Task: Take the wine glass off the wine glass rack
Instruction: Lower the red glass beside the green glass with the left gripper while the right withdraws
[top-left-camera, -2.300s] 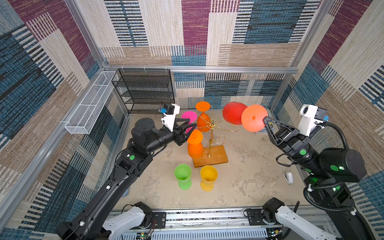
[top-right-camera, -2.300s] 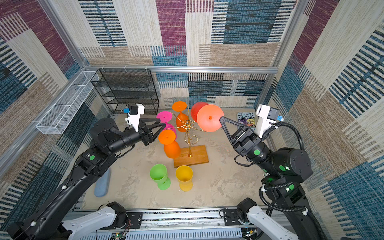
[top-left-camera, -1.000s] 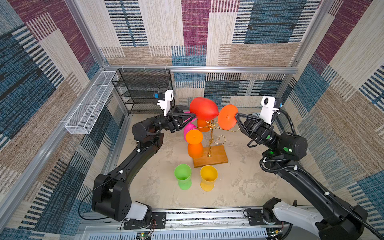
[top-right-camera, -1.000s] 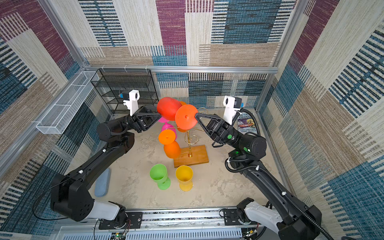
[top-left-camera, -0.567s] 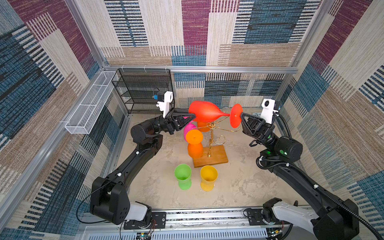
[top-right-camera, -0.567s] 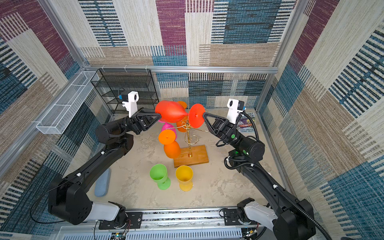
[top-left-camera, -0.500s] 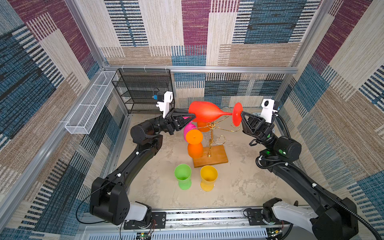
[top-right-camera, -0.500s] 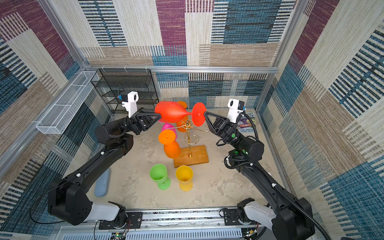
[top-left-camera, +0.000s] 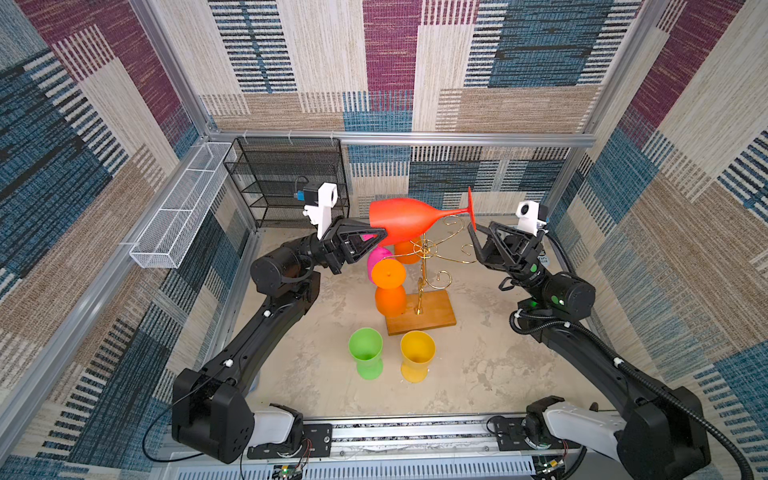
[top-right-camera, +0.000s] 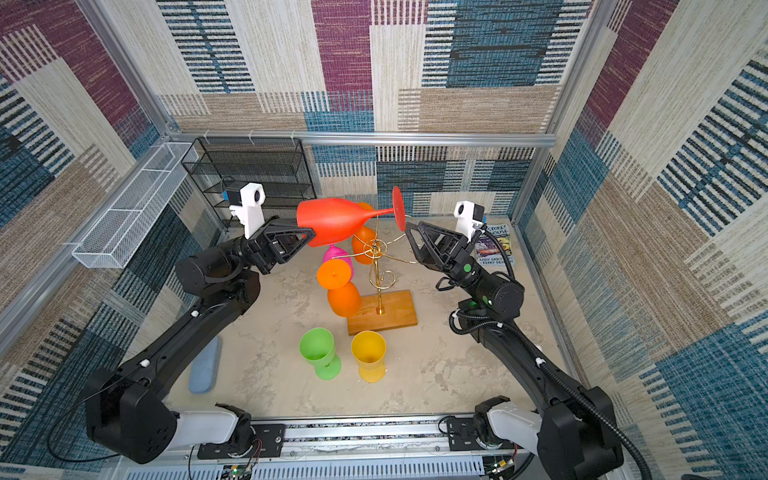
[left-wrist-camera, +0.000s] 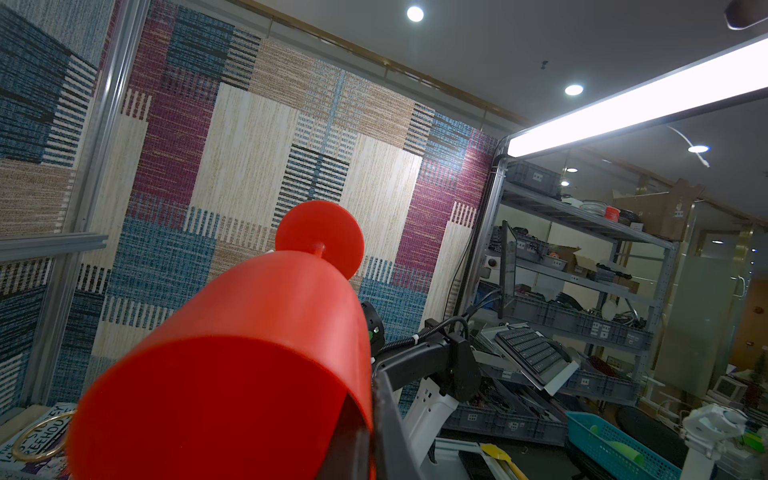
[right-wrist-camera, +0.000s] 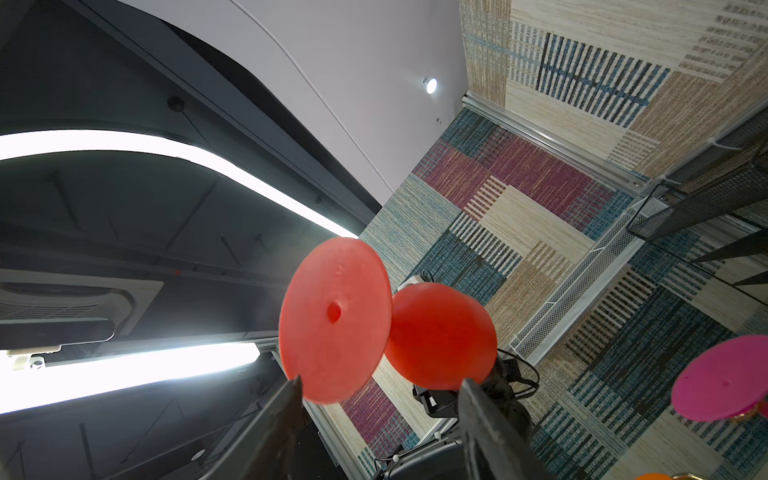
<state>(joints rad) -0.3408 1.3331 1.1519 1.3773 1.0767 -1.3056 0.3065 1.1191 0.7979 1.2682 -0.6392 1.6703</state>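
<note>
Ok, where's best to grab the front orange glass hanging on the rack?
Probably the bowl of the orange glass, coming from the left arm's side, away from the gold post. It hangs upside down, its foot on top hiding the stem, so the bowl is exposed.

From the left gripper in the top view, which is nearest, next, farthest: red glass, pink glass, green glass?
1. Red wine glass: held by the left gripper.
2. Pink wine glass: on the wine glass rack, just below.
3. Green wine glass: upright on the table, front.
</note>
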